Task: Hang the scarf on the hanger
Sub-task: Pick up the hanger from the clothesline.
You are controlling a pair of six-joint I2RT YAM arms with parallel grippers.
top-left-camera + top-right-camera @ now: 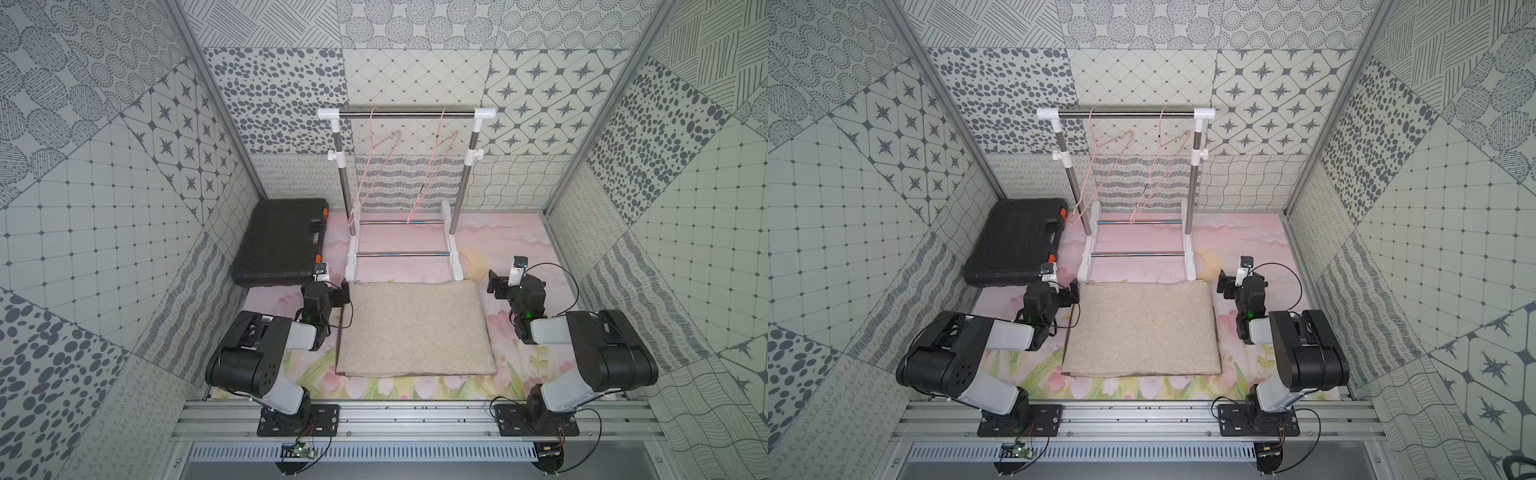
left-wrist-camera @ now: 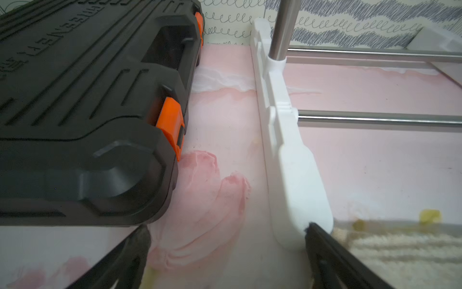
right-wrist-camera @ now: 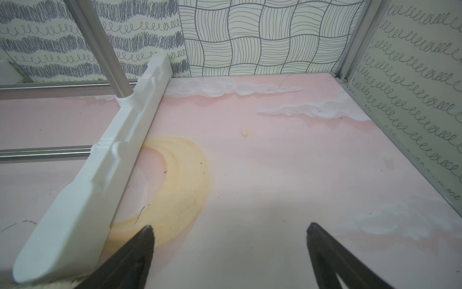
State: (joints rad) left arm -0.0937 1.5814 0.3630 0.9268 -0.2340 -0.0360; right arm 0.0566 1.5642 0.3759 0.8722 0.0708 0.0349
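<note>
Scarf [image 1: 415,328] lay folded flat mid-desk [image 1: 498,232], its far edge just short of the rack's [image 1: 407,113] feet. 2 pink hangers [image 1: 372,129] hung from the rack bar by the back edge. Left claw [image 2: 227,226] and right claw [image 3: 229,226] flanked the scarf, both spread wide, empty. Back-right corner lay open; black case [image 1: 278,245] filled the back-left.

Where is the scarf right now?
The scarf lies flat mid-table in both top views, between the left gripper and the right gripper, just in front of the clothes rack.
</note>
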